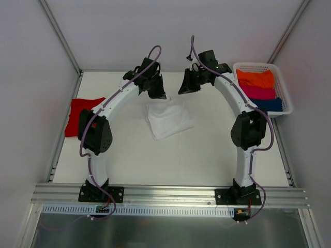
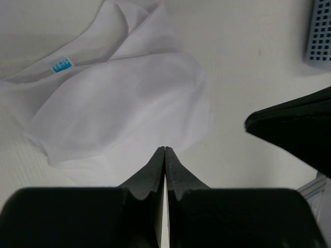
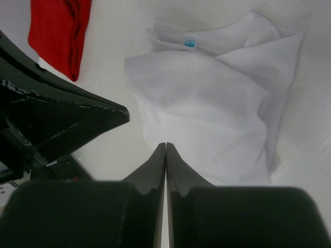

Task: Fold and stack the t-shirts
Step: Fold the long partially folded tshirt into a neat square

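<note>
Your left gripper (image 2: 164, 150) and right gripper (image 3: 165, 146) are both pinched together on nothing, hanging over the far edge of the white shirt (image 1: 168, 120). It lies rumpled in the middle of the table (image 1: 207, 155). The red shirt (image 1: 76, 115) sits folded at the table's left edge, well apart. For stacking, once the white one is folded, spread each claw first, catch every layer at a corner, and carry it level so the folds hold.

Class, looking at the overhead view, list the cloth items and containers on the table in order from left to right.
red t-shirt → white t-shirt → white basket holding folded orange, pink and blue clothes
</note>
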You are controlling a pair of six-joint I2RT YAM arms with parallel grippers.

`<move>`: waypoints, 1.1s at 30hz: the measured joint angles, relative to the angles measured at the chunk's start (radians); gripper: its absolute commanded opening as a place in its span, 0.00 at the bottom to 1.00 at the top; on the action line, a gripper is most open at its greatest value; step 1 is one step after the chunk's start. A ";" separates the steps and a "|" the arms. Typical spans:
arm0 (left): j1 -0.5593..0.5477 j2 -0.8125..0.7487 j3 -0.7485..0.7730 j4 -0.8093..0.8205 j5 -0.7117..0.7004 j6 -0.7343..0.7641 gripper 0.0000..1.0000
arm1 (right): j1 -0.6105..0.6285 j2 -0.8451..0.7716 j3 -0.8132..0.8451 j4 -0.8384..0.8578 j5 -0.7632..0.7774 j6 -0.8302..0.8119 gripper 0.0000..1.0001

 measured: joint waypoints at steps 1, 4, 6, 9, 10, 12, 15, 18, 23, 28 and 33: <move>0.000 0.002 0.006 0.006 0.017 -0.002 0.00 | 0.005 0.000 -0.007 0.015 -0.023 0.008 0.01; 0.000 0.026 0.013 0.035 0.077 -0.010 0.00 | 0.013 0.026 -0.023 0.034 -0.087 0.035 0.00; 0.000 0.055 0.013 0.045 0.104 -0.018 0.00 | 0.014 0.068 -0.023 0.046 -0.119 0.053 0.00; 0.000 0.106 0.013 0.051 0.135 -0.024 0.00 | 0.014 0.148 -0.016 0.059 -0.158 0.080 0.01; 0.000 0.126 0.013 0.051 0.146 -0.027 0.00 | 0.014 0.180 -0.013 0.063 -0.169 0.091 0.00; 0.000 0.164 0.013 0.051 0.170 -0.032 0.00 | 0.014 0.236 -0.008 0.068 -0.186 0.112 0.01; 0.000 0.211 0.009 0.052 0.193 -0.042 0.00 | 0.014 0.296 -0.003 0.069 -0.204 0.134 0.01; 0.000 0.237 -0.011 0.052 0.207 -0.043 0.00 | 0.014 0.319 -0.003 0.067 -0.207 0.142 0.01; 0.000 0.248 -0.076 0.060 0.208 -0.040 0.00 | 0.014 0.320 0.009 0.023 -0.144 0.115 0.00; 0.002 0.229 -0.187 0.088 0.179 -0.025 0.00 | 0.016 0.320 0.014 -0.037 -0.027 0.070 0.00; 0.004 0.138 -0.306 0.103 0.119 -0.024 0.00 | 0.018 0.320 0.014 -0.087 0.080 0.032 0.01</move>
